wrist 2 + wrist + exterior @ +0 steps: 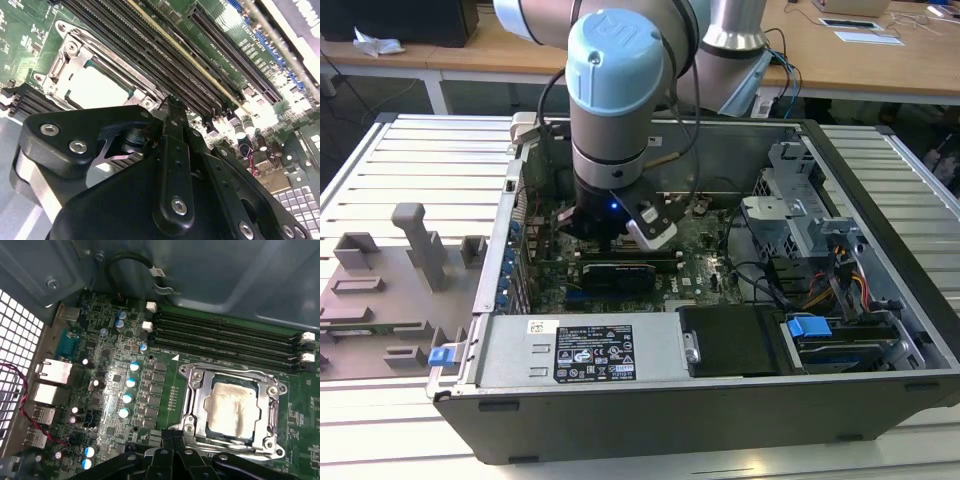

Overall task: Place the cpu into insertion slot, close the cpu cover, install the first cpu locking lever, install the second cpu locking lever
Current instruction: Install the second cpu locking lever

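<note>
Setting: an open computer case (880, 190) lay on a slatted metal table (420, 160), with the robot arm (615, 90) reaching down inside.
Gripper: the gripper (172, 107) hovered just above the green motherboard (115, 365), its fingers pressed together and holding nothing.
CPU: the cpu (232, 407) sat in the insertion slot (197, 405), silvery top showing.
Cover: the cpu cover (227, 377) lay flat over the chip, framing it.
Levers: whether either locking lever was latched could not be told.
Risk: judged from here, a fingertip pressing off-line could slip from a thin lever and scrape the memory slots (225, 340) just beside the socket.
</note>
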{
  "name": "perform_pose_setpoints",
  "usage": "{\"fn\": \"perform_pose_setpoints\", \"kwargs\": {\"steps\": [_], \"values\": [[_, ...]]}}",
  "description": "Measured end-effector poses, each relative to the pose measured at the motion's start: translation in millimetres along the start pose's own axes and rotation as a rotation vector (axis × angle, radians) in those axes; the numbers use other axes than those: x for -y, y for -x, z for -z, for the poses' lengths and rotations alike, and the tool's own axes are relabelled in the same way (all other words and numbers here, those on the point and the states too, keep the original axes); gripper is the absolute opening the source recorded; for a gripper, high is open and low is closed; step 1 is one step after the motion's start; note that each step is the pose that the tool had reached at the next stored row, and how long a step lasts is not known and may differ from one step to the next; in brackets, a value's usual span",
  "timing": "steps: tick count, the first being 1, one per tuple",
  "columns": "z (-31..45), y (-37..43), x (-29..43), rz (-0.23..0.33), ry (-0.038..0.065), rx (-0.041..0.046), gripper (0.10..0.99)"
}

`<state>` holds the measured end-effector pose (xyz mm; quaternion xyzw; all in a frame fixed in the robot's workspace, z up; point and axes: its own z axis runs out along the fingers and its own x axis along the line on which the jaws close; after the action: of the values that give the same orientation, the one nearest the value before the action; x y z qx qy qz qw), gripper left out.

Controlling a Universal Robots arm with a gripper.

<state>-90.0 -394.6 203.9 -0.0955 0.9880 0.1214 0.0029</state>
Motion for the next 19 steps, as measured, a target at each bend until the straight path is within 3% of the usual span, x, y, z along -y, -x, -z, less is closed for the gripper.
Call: {"fn": "perform_pose_setpoints", "kwargs": {"steps": [12,19], "values": [[-8.1,0.1,0.7,0.010,0.026,0.0025,0.106],[-7.1,0.2,1.1,0.012,0.028,0.0034,0.106]]}}
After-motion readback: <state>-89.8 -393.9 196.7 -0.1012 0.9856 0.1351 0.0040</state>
